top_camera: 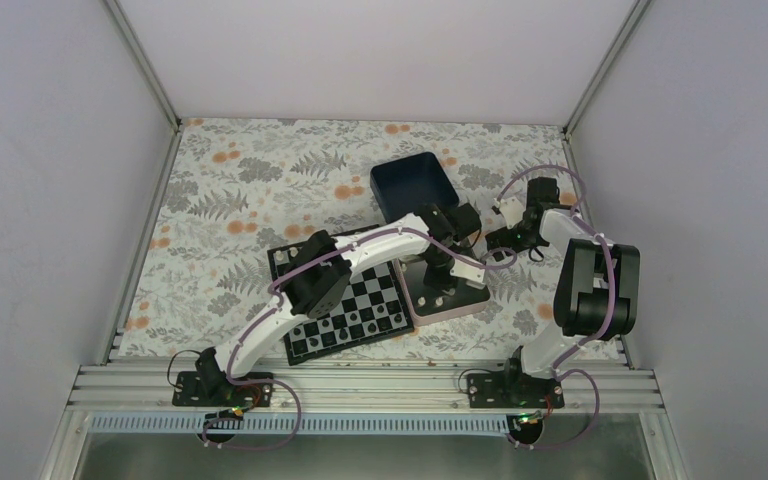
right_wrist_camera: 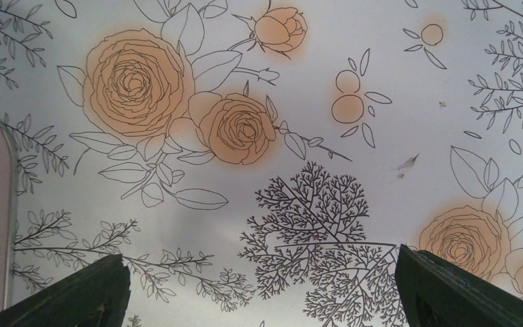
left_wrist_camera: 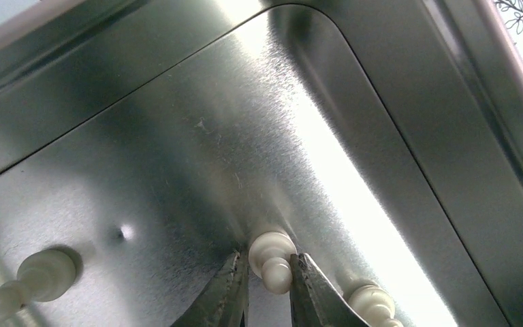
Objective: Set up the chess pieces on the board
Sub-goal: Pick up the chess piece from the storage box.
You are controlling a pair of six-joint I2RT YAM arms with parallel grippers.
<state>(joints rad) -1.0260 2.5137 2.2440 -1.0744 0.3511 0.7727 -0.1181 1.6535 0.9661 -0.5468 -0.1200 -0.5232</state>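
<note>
In the left wrist view my left gripper [left_wrist_camera: 270, 259] is down inside the silver tin [left_wrist_camera: 177, 136], its two fingers closed against the sides of a cream-white chess piece [left_wrist_camera: 272, 262] that stands on the tin floor. Two more white pieces [left_wrist_camera: 41, 276] [left_wrist_camera: 371, 303] stand to either side of it. From above, the left gripper [top_camera: 440, 285] hangs over the tin [top_camera: 460, 312], just right of the checkered board [top_camera: 350, 315]. My right gripper [right_wrist_camera: 262, 259] is wide open over bare floral cloth, with nothing between its fingers.
A dark blue square box [top_camera: 415, 180] stands behind the tin. The right arm [top_camera: 590, 280] is folded at the right, its gripper [top_camera: 495, 240] near the tin's far right corner. Floral cloth [top_camera: 240, 190] covers the table, and walls close it in on three sides.
</note>
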